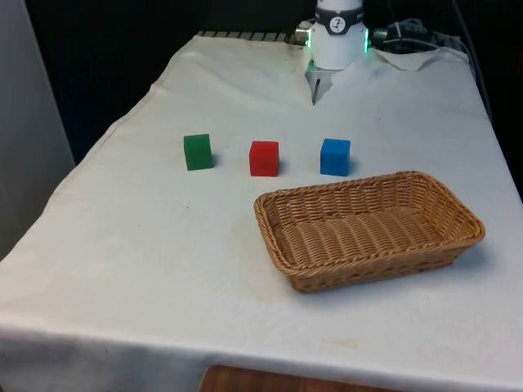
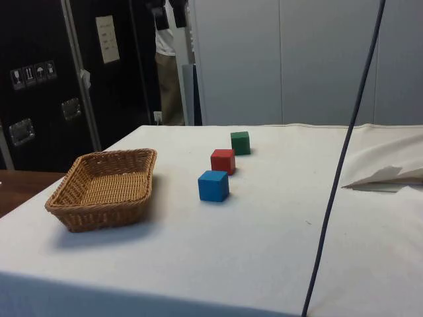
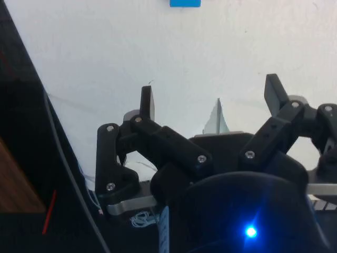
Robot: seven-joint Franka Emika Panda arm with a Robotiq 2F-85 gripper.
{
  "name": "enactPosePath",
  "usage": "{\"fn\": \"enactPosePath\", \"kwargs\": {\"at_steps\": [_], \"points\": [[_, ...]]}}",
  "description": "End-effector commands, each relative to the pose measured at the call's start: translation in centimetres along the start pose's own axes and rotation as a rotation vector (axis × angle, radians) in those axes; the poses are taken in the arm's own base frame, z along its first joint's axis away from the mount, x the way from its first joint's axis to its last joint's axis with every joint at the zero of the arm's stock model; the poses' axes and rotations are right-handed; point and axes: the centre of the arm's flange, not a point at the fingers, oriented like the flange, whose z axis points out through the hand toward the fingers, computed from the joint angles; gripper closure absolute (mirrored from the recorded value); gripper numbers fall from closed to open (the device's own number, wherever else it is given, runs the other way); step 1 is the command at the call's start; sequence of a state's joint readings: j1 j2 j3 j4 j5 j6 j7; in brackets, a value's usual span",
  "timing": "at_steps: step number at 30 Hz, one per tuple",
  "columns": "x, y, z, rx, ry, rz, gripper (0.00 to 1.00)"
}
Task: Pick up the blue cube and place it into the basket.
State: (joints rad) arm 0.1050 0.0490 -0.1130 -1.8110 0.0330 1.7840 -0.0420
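On the table (image 1: 147, 269), under its white cloth, we find the blue cube (image 1: 335, 157) untouched beside the red cube (image 1: 264, 158) and green cube (image 1: 198, 152), just behind the empty wicker basket (image 1: 458, 214). We judge nothing done: approach, grasp and placing all remain. Our gripper (image 3: 210, 103) hangs wide open and empty, well back from the cube; dark cabinets (image 2: 39, 86) flank the room.

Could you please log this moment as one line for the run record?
tool open, above white cloth | small blue cube untouched, beside red cube | woven wicker basket without cube | pick not begun
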Motion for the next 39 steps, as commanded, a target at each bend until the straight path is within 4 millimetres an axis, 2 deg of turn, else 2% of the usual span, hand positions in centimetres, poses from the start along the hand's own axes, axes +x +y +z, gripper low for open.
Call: {"fn": "enactPosePath", "kwargs": {"at_steps": [1, 14, 21, 35, 36, 39], "points": [[-0.2, 0.0, -0.4, -0.004, -0.003, 0.0, 0.0], [-0.6, -0.2, -4.8, -0.003, 0.01, -0.003, 0.0], [-0.6, -0.2, -4.5, 0.0, 0.007, -0.004, 0.0], [-0.9, -3.3, -2.8, -0.033, 0.04, -0.013, 0.0], [-0.7, -2.9, -2.8, -0.02, 0.021, -0.015, 0.0], [-1.1, -4.1, -2.2, -0.05, 0.055, -0.015, 0.0]]}}
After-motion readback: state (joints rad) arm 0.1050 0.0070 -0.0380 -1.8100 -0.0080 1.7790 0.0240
